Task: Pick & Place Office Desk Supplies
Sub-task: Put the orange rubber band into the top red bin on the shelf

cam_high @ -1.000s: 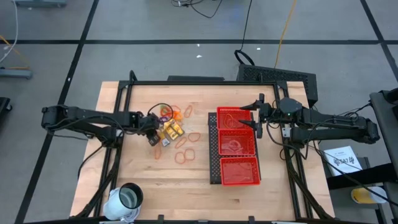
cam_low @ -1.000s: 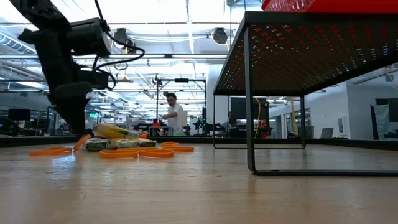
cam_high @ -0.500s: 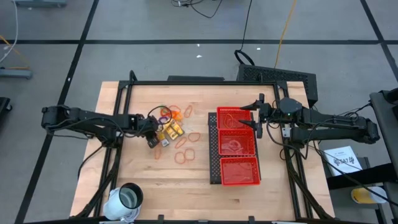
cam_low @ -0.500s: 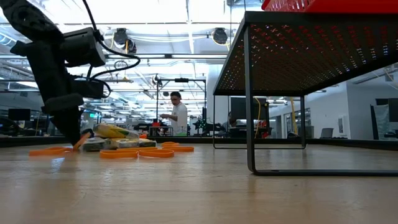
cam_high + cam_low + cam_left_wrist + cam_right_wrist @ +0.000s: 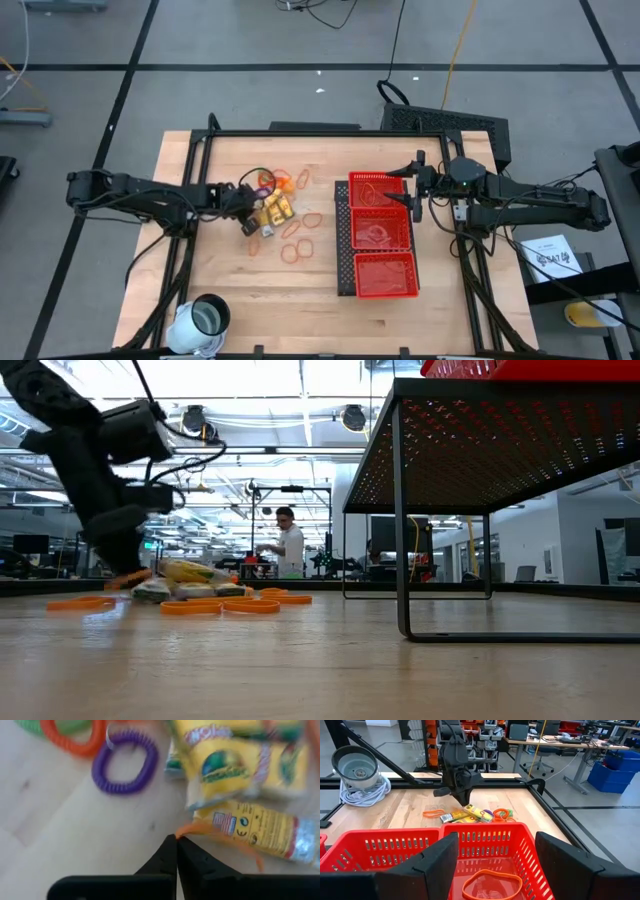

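Pinching an orange rubber band (image 5: pixel 200 829), the left gripper (image 5: pixel 176 839) has its fingertips fully together in the left wrist view, yellow packets (image 5: pixel 235 765) just beyond and a purple coil ring (image 5: pixel 125 762) off to one side. High view: left gripper (image 5: pixel 243 206) at the supply pile's edge, loose bands (image 5: pixel 295 238) between it and the red tray (image 5: pixel 382 250). Right wrist view: right gripper (image 5: pixel 492 857) spread wide over the tray's end compartment (image 5: pixel 485 840).

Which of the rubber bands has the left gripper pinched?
The orange rubber band lying against the yellow packet: the left gripper is shut on its end. The other rubber bands lie loose on the table or in the red tray, away from the fingers.
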